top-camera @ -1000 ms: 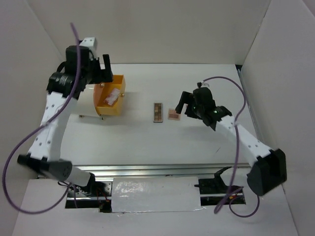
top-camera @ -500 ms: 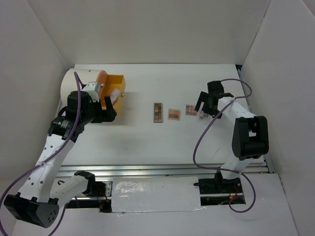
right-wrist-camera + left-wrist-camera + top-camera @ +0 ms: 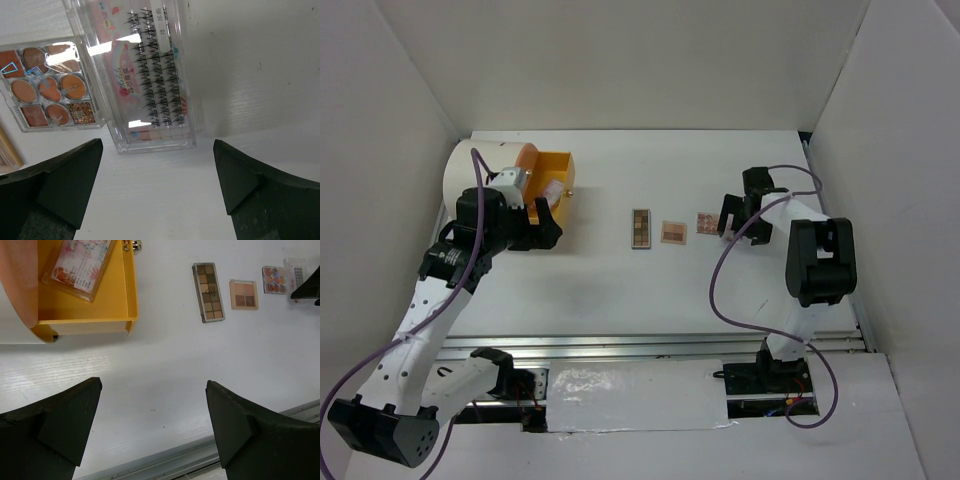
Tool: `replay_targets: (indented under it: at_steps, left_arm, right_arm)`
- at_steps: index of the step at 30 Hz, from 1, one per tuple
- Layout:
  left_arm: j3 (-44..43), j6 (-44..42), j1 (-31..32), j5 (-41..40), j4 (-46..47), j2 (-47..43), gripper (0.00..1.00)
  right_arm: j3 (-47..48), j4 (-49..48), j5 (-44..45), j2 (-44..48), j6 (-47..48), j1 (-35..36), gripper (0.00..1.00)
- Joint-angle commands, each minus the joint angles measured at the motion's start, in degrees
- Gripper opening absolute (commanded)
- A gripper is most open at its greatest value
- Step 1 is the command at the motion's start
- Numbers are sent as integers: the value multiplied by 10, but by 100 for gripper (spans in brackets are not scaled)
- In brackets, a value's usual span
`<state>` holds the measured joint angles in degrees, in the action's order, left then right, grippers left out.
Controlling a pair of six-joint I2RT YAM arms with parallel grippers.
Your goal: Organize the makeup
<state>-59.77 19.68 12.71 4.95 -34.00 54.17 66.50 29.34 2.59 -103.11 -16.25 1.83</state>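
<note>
Makeup is split. One clear-packaged card point(image 3: 80, 261) already lies in the orange drawer point(image 3: 131, 295). The rest sits in a row on the bench point(image 3: 150, 355): narrow eyeshadow palette point(image 3: 208, 292), square peach palette point(image 3: 243, 294), small orange-toned palette point(image 3: 50, 82), clear lash case point(image 3: 147, 75). The last two touch side by side. The drawer stands pulled out of the white cylinder point(image 3: 458, 175), open side up, so it reads as the drop-off bin.

Left gripper point(image 3: 153, 385): jaws wide, nothing in them. It hovers over bare bench just in front of the drawer, well apart from the row. Looks parked clear of the other arm, with drawer and row both in its camera.

Right gripper point(image 3: 157, 142): jaws wide, empty, low over the lash case. The case's near end lines up between the fingers point(image 3: 60, 180) in the wrist view; can't tell if there's contact. My read: it's lining up a grasp on the case, the end item nearest this arm, so the case can go without disturbing the others.

Risks: the case is flat, clear and probably slick, lying flush on the bench. Closing could shove it into the orange-toned palette beside it. No lip tubes visible in any view.
</note>
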Motion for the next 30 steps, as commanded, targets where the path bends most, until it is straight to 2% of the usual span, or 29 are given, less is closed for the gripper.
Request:
replay_targets:
  at_steps: [1,4,13,18,28,29,30]
  left_arm:
    - [-2,-6,-1,15,27,-8,99]
    - [0,-5,-1,10,28,-11,100]
    - [-3,-7,-1,8,25,-7,99]
    - [-4,-9,0,4,26,-6,100]
    - [-15,-10,6,-6,22,-2,99]
    - [-16,-10,6,-7,22,-1,99]
    - [-17,-10,7,-8,22,1,99]
  right_arm:
    - [33,1,10,-14,16,-2,100]
    - [35,-3,-8,-19,17,-2,99]
    - [59,21,32,-44,25,6,94]
    - [84,39,43,-67,37,16,84]
    - [129,70,29,-107,57,17,72]
    - [123,70,32,-107,54,17,70]
    - [122,64,32,-100,51,17,63]
